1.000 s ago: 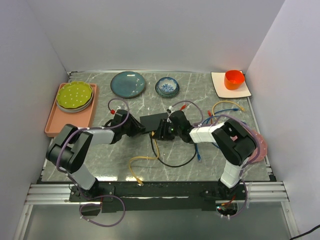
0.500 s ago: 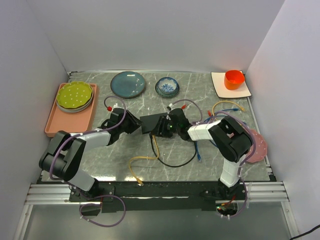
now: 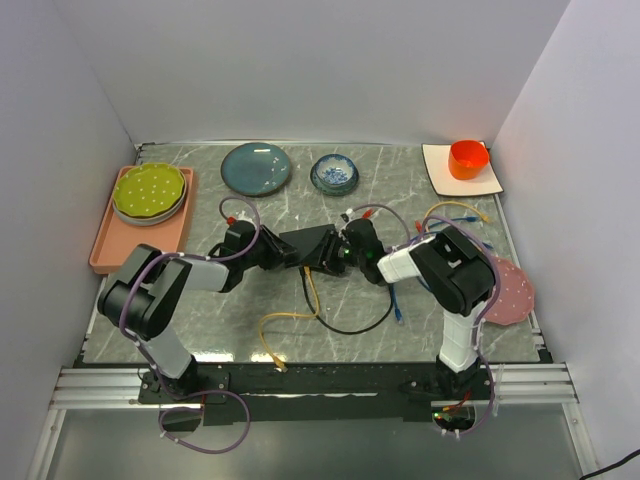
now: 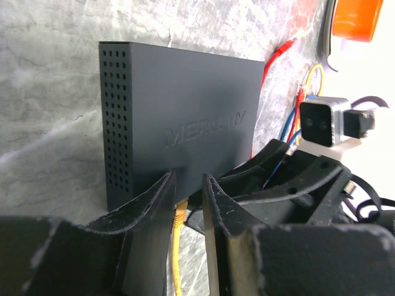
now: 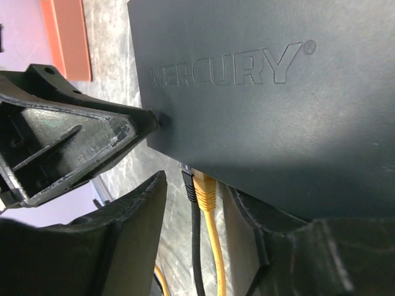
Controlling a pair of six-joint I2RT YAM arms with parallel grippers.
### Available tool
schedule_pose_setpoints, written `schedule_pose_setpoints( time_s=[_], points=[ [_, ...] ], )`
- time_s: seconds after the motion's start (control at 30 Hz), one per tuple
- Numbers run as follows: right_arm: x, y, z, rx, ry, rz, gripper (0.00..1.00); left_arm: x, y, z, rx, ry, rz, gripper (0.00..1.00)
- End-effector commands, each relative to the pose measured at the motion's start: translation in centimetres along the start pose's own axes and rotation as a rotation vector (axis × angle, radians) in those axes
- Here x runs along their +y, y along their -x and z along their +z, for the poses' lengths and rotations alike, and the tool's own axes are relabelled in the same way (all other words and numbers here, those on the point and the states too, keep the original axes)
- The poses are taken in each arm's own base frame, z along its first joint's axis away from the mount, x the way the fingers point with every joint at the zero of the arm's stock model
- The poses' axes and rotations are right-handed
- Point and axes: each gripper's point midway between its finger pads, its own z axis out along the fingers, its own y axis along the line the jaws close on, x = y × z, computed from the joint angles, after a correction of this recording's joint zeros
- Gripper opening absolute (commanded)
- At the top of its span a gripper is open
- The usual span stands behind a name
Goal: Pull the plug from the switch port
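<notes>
Right wrist view: with right fingers (image 5: 123,240) parted wide, holding nothing, straddling the yellow plug (image 5: 204,188) seated straight ahead in the switch's (image 5: 259,111) edge, at counter (image 3: 225,320) centre. Cannot tell whether narrow-gapped left fingers (image 4: 151,209) grip the switch.

— What sort of place do we have here?
— We take it for a robotics lab: plain white panels (image 3: 300,70) box in a marble-patterned table (image 3: 230,310) on three sides.
— We agree. The left arm (image 3: 150,300) and right arm (image 3: 465,275) stand on an aluminium rail (image 3: 95,385), wiring exposed, a blue plate (image 3: 256,167) and orange cup (image 3: 468,158) along the back.
</notes>
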Motion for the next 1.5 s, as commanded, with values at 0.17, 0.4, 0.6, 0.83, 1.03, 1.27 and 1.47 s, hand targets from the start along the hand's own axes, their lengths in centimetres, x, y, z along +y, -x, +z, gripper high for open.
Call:
schedule_pose_setpoints(
  time_s=[0.17,0.4,0.6,0.83,1.03,1.27,1.47],
  points=[
    [-0.9,0.4,0.4,-0.02,0.04,0.063,0.4,1.6,-0.6,0.2,0.013,0.045,-0.023,0.31],
    [-1.7,1.0,-0.1,-0.045,0.056,0.114,0.4,1.8,-0.6,0.3,0.016,0.054,-0.022,0.31],
    [-2.1,1.0,0.3,-0.03,0.055,0.149,0.36,2.0,-0.6,0.3,0.011,0.059,-0.024,0.31],
    [-2.1,1.1,0.6,-0.028,0.048,0.152,0.35,2.1,-0.7,0.3,0.013,0.062,-0.018,0.3],
    [-1.6,1.4,0.8,-0.028,0.059,0.171,0.36,2.2,-1.0,0.4,0.022,0.065,-0.014,0.3],
    [-0.8,2.0,1.3,-0.023,0.063,0.179,0.32,2.0,-1.2,0.5,0.025,0.065,-0.002,0.29],
    [-1.0,1.8,1.5,-0.012,0.061,0.186,0.24,2.0,-1.5,0.6,0.032,0.064,0.002,0.29]
  ],
)
